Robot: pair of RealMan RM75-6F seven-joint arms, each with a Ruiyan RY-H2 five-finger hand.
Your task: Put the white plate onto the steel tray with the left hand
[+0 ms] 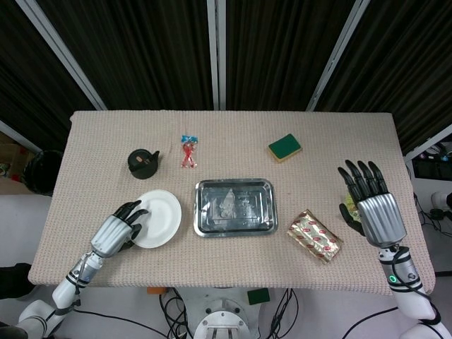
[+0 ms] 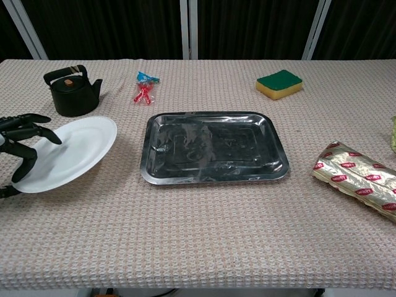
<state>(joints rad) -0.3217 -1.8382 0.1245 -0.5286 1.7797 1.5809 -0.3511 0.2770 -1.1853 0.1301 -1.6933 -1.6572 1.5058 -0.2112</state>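
Here a table (image 1: pixel 233 141) covered with a beige woven cloth stands before dark vertical panels divided by pale strips; the floor and some cables show at its near edge in the head view.

Containers. A steel tray (image 1: pixel 235 207) (image 2: pixel 214 148) lies flat near the middle of the table. Its shallow well shows only crinkled reflections, and whether a clear film lines it cannot be told. A small black kettle (image 1: pixel 143 162) (image 2: pixel 74 90) stands upright toward the far left, its lid closed.

Loose items. A red and blue wrapped sweet (image 1: pixel 188 151) (image 2: pixel 144 86) lies beyond the tray, a green and yellow sponge (image 1: pixel 284 147) (image 2: pixel 279 83) toward the far right, and a gold foil packet (image 1: pixel 315 235) (image 2: pixel 361 179) to the right of the tray.

Task object. The white plate (image 1: pixel 157 218) (image 2: pixel 67 153) is left of the tray and apart from it, just in front of the kettle. In the chest view it is tilted, with the edge toward the tray raised off the cloth and the edge at the hand lower.

Hands. The left hand (image 1: pixel 119 230) (image 2: pixel 20 139) grips the plate at its left rim, dark fingers (image 2: pixel 37 131) curled over the upper face and another part of the hand under the rim. The right hand (image 1: pixel 371 203) hovers near the right edge of the table, beyond the foil packet, back of the hand upward, fingers spread and holding nothing; a greenish object lies partly hidden beneath it.
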